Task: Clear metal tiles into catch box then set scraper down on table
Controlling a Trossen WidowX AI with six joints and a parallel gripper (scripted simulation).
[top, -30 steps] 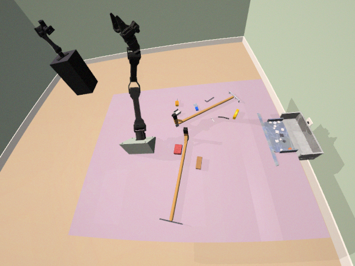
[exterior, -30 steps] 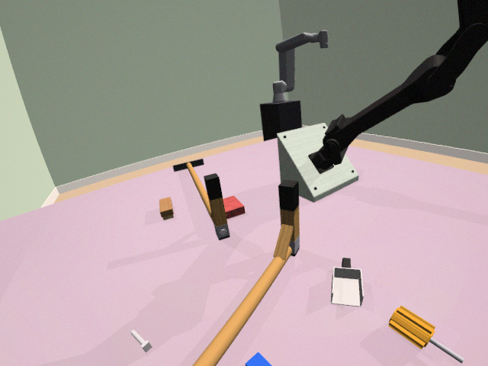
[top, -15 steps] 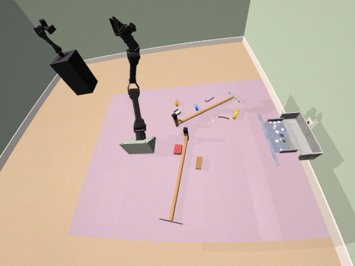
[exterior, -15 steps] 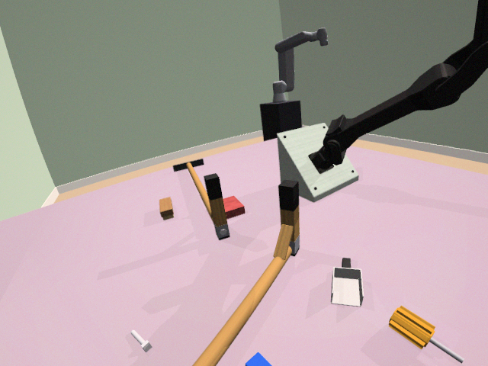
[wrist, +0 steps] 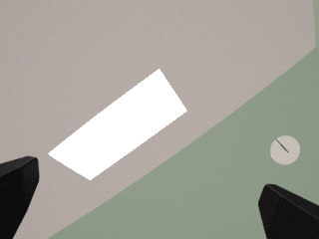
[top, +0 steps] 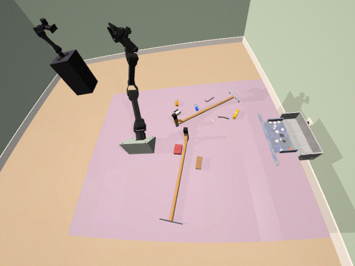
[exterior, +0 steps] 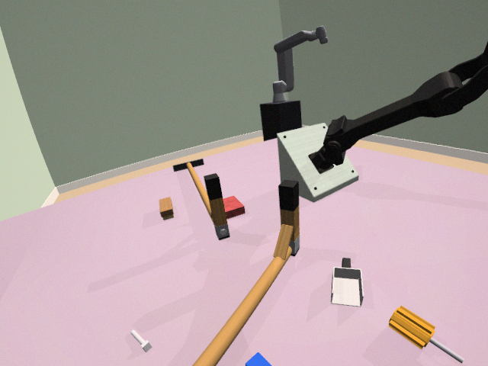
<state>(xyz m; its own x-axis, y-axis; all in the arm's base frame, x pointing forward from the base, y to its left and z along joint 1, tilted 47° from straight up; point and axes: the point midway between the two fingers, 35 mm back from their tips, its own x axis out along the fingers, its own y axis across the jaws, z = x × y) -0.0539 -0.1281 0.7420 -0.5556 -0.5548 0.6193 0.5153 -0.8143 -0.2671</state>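
My gripper (top: 108, 25) (wrist: 151, 173) is open and empty, raised high above the base, far from the tools. One long wooden-handled tool (top: 179, 178) (exterior: 197, 179) lies toward the front with a thin dark crossbar head. Another (top: 207, 109) (exterior: 244, 311) lies toward the back right with a pale grey metal head. Both have upright black-tipped grips; which is the scraper I cannot tell for certain. The steel bench plate (top: 270, 136) at the right carries several white and dark tiles and an orange one. The grey catch box (top: 295, 130) stands at its far end; no tiles show inside.
A red block (top: 177, 149) (exterior: 233, 205) and brown block (top: 198, 162) (exterior: 165, 207) lie near the front tool. A small pan (exterior: 346, 289), an orange screwdriver (top: 176, 103) (exterior: 412, 326), a blue-ended item (top: 196, 108) and a yellow item (top: 236, 113) lie around the back tool. A wall stands behind the box.
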